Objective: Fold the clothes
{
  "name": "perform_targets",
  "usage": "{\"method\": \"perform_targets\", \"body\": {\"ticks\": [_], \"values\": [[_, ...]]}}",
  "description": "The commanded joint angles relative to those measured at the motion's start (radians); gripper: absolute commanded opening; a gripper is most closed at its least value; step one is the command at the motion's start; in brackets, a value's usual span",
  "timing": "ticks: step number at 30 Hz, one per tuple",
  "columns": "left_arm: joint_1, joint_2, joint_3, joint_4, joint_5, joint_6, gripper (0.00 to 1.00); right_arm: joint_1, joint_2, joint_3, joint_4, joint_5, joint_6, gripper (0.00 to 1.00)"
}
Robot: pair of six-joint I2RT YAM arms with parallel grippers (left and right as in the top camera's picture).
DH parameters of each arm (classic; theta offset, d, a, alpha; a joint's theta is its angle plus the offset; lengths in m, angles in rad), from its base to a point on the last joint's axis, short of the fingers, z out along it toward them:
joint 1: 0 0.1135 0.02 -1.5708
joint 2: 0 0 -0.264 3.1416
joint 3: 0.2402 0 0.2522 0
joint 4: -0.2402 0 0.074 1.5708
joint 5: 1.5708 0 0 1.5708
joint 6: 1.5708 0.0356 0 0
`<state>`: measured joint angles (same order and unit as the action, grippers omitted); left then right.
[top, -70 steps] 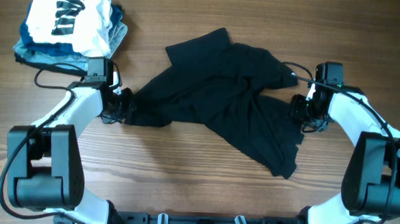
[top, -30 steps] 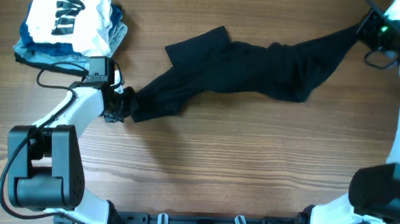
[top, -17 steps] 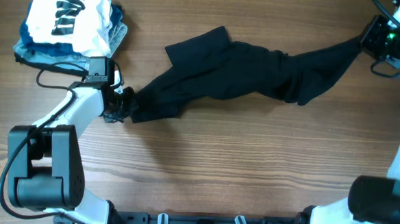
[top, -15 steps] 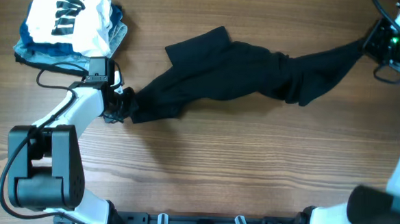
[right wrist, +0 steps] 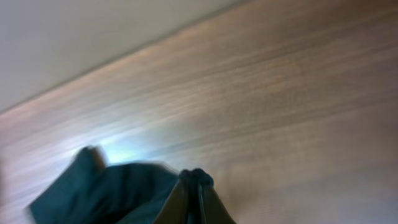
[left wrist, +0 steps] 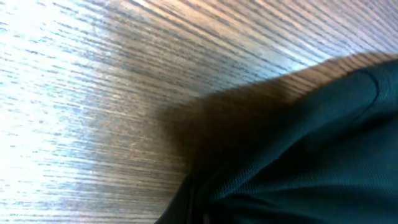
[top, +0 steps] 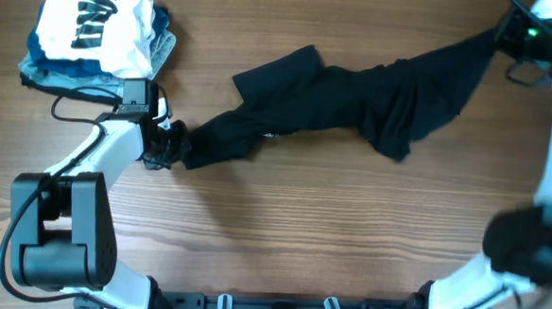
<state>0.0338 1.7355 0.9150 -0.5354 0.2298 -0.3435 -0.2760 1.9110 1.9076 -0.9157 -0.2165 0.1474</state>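
The shirt (top: 355,92) hangs strung across the far half of the table (top: 281,240), pinched between my left gripper (top: 169,147) and my right gripper (top: 507,38), so it bars any straight pass through the middle. Nearer me the wood lies open from side to side. In the far left corner a pile of clothes (top: 98,27) blocks the way, with my left arm's cable (top: 76,93) looped just beside it.

1 black tee (top: 355,97), bunched & stretched into diagonal band, lower-L to upper-R
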Motion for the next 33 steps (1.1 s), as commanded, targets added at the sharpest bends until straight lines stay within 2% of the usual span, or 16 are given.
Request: {"method": "perform_targets", "body": {"ticks": [1, 2, 4, 9, 13, 19, 23, 28, 33], "values": [[0.015, 0.010, -0.008, -0.006, -0.090, -0.009, 0.04, -0.026, 0.186, 0.011, 0.043, 0.005, -0.021, 0.65], [0.015, 0.010, -0.008, -0.007, -0.090, -0.009, 0.04, -0.026, 0.207, 0.011, 0.024, -0.032, -0.021, 0.72], [0.015, 0.010, -0.008, -0.010, -0.090, -0.009, 0.04, -0.025, 0.219, 0.011, -0.013, -0.097, -0.019, 0.76], [0.015, 0.010, -0.008, 0.002, -0.090, -0.009, 0.04, -0.003, 0.181, 0.010, -0.210, -0.132, -0.060, 0.78], [0.015, 0.010, -0.008, 0.009, -0.090, -0.009, 0.04, 0.058, 0.182, -0.059, -0.279, -0.117, -0.074, 0.76], [0.015, 0.010, -0.008, 0.009, -0.090, -0.009, 0.04, 0.122, 0.182, -0.307, -0.142, -0.122, -0.051, 0.62], [0.015, 0.010, -0.008, 0.010, -0.090, -0.009, 0.04, 0.135, 0.182, -0.416, -0.005, -0.117, -0.040, 0.58], [0.015, 0.010, -0.008, 0.012, -0.090, -0.010, 0.04, 0.135, 0.182, -0.453, 0.135, -0.114, -0.028, 0.55], [0.015, 0.010, -0.008, 0.012, -0.090, -0.009, 0.04, 0.130, 0.158, -0.408, 0.138, -0.056, -0.016, 0.54]]}}
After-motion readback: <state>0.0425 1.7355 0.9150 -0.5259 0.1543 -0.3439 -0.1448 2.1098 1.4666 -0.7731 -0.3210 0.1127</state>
